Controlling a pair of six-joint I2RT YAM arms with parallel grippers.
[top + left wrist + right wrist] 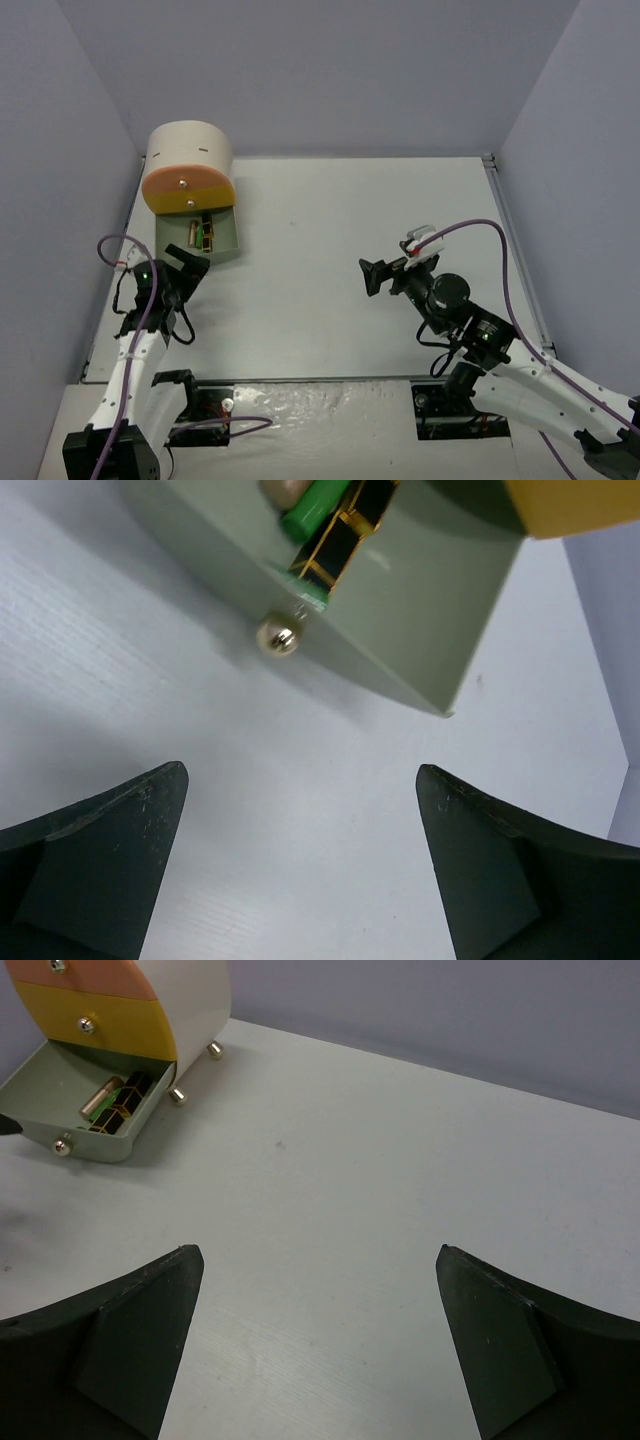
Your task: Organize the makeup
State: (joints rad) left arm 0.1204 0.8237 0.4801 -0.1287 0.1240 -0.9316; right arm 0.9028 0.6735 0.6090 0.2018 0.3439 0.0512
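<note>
The open green drawer of the cream drum box holds makeup: a green tube and gold-black tubes, with something peach behind them at the frame's edge. The tubes also show in the right wrist view. My left gripper is open and empty just in front of the drawer's gold knob. My right gripper is open and empty over bare table at mid right, facing the box. No other makeup is in view.
The box's pink drawer and yellow drawer are shut above the green one. The box stands on small gold feet at the table's far left. Grey walls close in the table on three sides.
</note>
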